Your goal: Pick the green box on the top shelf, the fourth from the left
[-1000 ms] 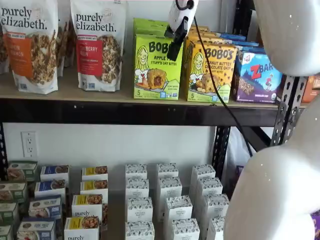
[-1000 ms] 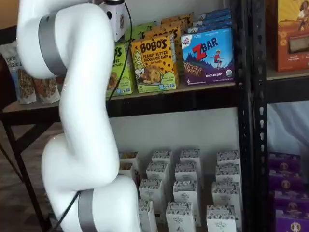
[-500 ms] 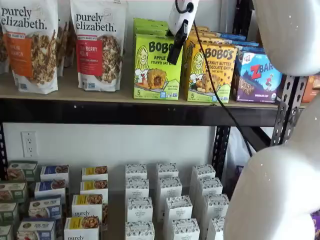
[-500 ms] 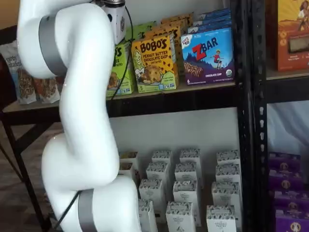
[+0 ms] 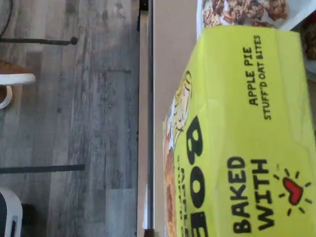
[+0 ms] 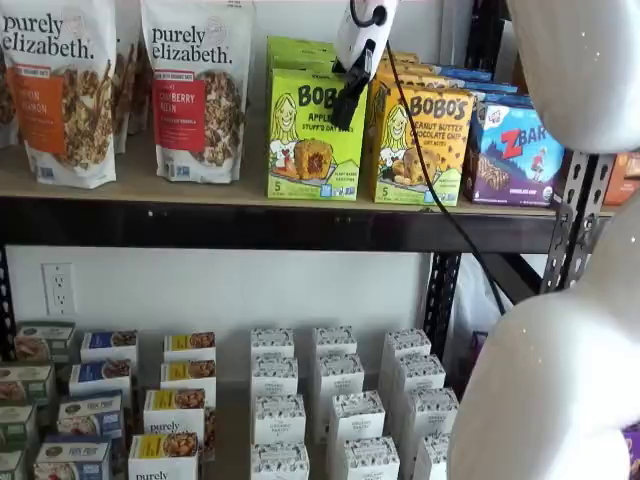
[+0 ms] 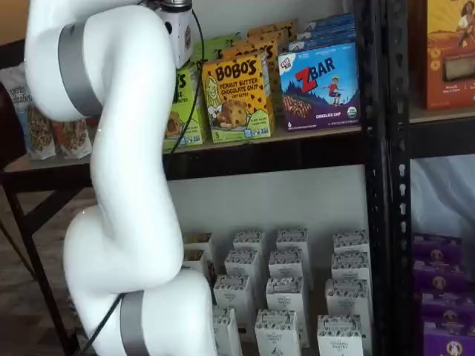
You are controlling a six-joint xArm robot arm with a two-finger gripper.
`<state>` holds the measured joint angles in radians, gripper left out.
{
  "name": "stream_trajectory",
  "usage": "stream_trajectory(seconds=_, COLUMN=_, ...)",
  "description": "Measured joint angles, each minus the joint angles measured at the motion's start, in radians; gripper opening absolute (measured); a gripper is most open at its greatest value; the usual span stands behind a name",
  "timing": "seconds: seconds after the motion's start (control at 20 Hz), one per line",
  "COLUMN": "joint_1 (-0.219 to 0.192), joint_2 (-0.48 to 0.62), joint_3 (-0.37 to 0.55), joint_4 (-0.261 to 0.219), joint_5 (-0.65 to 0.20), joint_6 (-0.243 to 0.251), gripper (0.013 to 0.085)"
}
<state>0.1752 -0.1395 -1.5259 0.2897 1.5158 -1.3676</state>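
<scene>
The green box (image 6: 308, 150) is a lime-green Bobo's Apple Pie box that stands upright at the front of the top shelf (image 6: 250, 225), with more green boxes behind it. In a shelf view my gripper (image 6: 343, 115) hangs just in front of the box's upper right corner. Its black fingers show side-on, so I cannot tell whether there is a gap between them. The wrist view shows the box's top and front (image 5: 237, 138) close up, at the edge of the shelf board (image 5: 170, 59). In a shelf view the arm hides most of the green box (image 7: 183, 104).
A yellow-orange Bobo's peanut butter box (image 6: 418, 145) stands right beside the green box, then a blue ZBar box (image 6: 515, 155). Purely Elizabeth bags (image 6: 198, 90) stand to its left. Small boxes (image 6: 335, 400) fill the lower shelf. The white arm (image 7: 122, 185) blocks much of one view.
The gripper has edged slightly left and closer to the green box's front. The boxes have not moved.
</scene>
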Motion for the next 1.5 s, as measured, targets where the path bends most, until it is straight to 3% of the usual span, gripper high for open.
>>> stream_trajectory(seconds=0.15, joint_1=-0.002, joint_2=-0.001, joint_3=0.001, joint_4=0.005, joint_5=-0.002, joint_6=-0.001, gripper=0.049)
stream_trajectory(seconds=1.4, joint_1=0.002, joint_2=-0.011, joint_3=0.015, joint_4=0.004, joint_5=-0.029, joint_6=0.001, gripper=0.049)
stream_trajectory(seconds=1.5, joint_1=0.004, joint_2=-0.014, joint_3=0.021, joint_4=0.004, joint_5=-0.036, joint_6=0.002, gripper=0.045)
